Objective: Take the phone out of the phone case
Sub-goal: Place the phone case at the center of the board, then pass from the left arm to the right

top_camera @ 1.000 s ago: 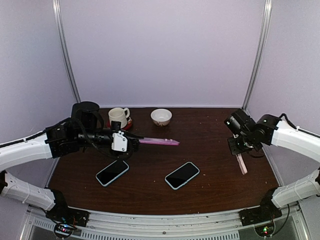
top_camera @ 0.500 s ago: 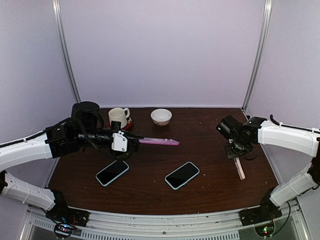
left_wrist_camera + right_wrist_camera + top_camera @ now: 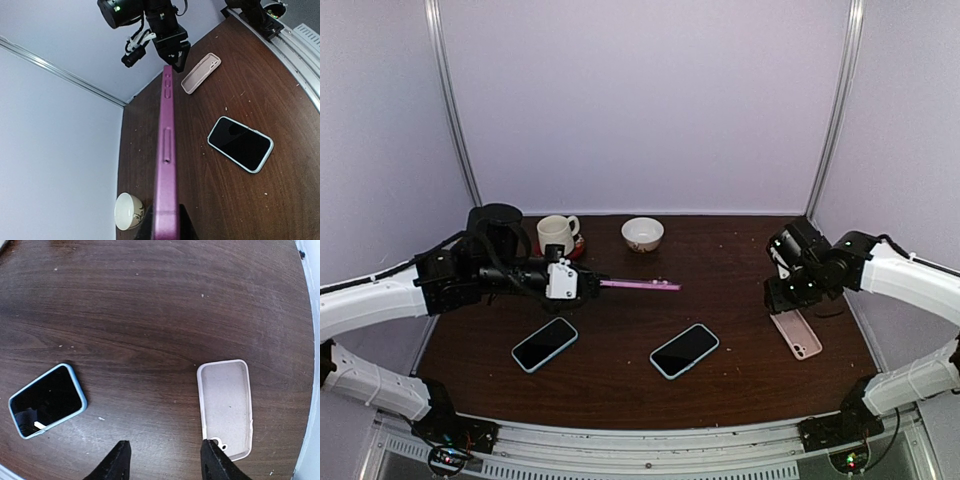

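My left gripper is shut on a purple phone, held edge-on and level above the table; in the left wrist view the phone runs up the middle from between my jaws. An empty pale pink case lies flat, open side up, on the table at the right; it also shows in the right wrist view and the left wrist view. My right gripper is open and empty, hovering just left of the case.
Two phones in light blue cases lie face up near the front: one left, one centre. A mug on a red coaster and a small white bowl stand at the back.
The pink case has left my right gripper and now lies flat on the table. My right gripper has opened and moved slightly. The left arm holds the phone still.
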`<action>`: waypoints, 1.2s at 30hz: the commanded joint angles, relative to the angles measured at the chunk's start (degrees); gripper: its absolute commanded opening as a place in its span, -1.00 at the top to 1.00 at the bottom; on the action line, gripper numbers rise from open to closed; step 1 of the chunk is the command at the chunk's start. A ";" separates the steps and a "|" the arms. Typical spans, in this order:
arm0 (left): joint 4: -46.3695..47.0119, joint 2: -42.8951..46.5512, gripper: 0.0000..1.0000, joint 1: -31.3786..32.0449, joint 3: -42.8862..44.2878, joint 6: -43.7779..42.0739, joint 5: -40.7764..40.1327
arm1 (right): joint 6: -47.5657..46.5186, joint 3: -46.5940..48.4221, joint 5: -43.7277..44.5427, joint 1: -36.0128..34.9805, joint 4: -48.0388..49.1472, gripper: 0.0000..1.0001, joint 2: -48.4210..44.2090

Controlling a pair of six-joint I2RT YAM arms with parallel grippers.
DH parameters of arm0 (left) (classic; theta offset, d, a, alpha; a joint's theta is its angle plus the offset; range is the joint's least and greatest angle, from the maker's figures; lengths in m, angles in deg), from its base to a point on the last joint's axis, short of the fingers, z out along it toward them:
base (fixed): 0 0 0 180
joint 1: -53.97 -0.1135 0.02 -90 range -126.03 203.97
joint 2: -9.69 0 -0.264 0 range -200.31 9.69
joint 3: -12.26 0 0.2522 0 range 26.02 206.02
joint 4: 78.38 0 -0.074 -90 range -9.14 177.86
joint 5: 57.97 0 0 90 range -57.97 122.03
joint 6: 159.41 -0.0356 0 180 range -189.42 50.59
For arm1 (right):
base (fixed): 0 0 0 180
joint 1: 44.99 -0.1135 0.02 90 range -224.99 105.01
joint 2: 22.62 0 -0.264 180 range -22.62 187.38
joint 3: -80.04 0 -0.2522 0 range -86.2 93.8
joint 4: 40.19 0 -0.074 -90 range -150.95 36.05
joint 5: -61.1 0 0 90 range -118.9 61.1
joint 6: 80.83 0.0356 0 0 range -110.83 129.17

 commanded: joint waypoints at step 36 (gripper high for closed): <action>-9.22 -10.36 1.00 -0.17 11.87 98.22 7.51 | -29.18 0.91 -17.06 -22.23 22.01 -1.00 -23.99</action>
